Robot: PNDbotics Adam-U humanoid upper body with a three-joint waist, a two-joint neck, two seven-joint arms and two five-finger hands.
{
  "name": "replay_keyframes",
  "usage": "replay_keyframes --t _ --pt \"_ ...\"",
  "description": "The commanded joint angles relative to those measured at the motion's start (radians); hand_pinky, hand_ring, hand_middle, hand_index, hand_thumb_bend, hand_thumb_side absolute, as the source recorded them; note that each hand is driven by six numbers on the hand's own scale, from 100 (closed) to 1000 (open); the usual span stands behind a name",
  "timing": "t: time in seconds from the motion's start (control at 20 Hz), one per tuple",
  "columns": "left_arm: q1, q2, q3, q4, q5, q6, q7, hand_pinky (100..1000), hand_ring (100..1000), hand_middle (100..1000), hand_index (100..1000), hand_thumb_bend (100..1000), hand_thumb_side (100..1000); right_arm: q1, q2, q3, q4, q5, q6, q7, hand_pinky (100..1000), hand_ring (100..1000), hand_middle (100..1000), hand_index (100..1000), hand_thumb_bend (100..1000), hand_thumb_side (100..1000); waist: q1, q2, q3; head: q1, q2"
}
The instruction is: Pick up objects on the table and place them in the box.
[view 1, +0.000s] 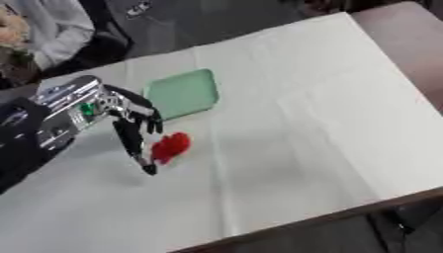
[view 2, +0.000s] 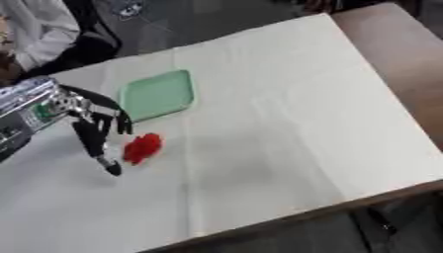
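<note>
A small red object lies on the white table, just in front of a shallow green box. My left hand comes in from the left and hangs right beside the red object, on its left. Its fingers curve down, bent, with the tips near the tabletop; they do not enclose the red thing. The right hand does not show in either view.
The white cloth-covered table stretches wide to the right and front, with its front edge running along the bottom right. A brown surface borders the far right. A person in white sits beyond the far left corner.
</note>
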Motion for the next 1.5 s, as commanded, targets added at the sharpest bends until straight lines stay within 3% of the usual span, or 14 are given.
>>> replay_keyframes --t 0.05,0.35,0.95,1.0,1.05,1.5 --pt "-0.013 0.007 0.03 0.002 -0.02 -0.015 -0.007 679 658 790 886 778 419 -0.021 -0.01 -0.005 -0.015 -0.002 -0.002 0.001 181 1000 276 659 100 562 -0.008 -0.008 -0.001 -0.011 -0.001" --pt "-0.007 -0.024 0.045 0.032 -0.047 -0.037 0.005 693 679 810 891 755 424 -0.026 -0.008 -0.004 -0.015 -0.007 -0.002 0.006 182 1000 277 659 100 561 -0.008 -0.007 -0.007 -0.01 -0.001" --pt "0.014 -0.091 0.084 0.174 -0.149 -0.12 0.118 708 700 823 896 754 430 -0.042 0.004 -0.004 -0.015 -0.017 -0.002 0.01 182 1000 280 659 100 559 -0.009 0.0 -0.024 -0.003 -0.001" --pt "0.013 -0.094 0.087 0.178 -0.156 -0.124 0.127 709 701 824 896 697 481 -0.043 0.005 -0.004 -0.015 -0.018 -0.002 0.01 182 1000 280 659 100 563 -0.008 0.0 -0.024 -0.003 -0.001" --pt "0.01 -0.096 0.09 0.18 -0.161 -0.126 0.136 711 706 827 898 751 431 -0.044 0.005 -0.004 -0.015 -0.018 -0.002 0.01 182 1000 280 660 100 559 -0.008 0.0 -0.025 -0.004 -0.001" --pt "-0.017 -0.122 0.125 0.155 -0.175 -0.095 0.214 697 704 826 904 755 446 -0.049 0.008 -0.004 -0.015 -0.024 -0.001 0.013 182 1000 281 660 100 559 -0.007 0.0 -0.03 -0.001 -0.001"
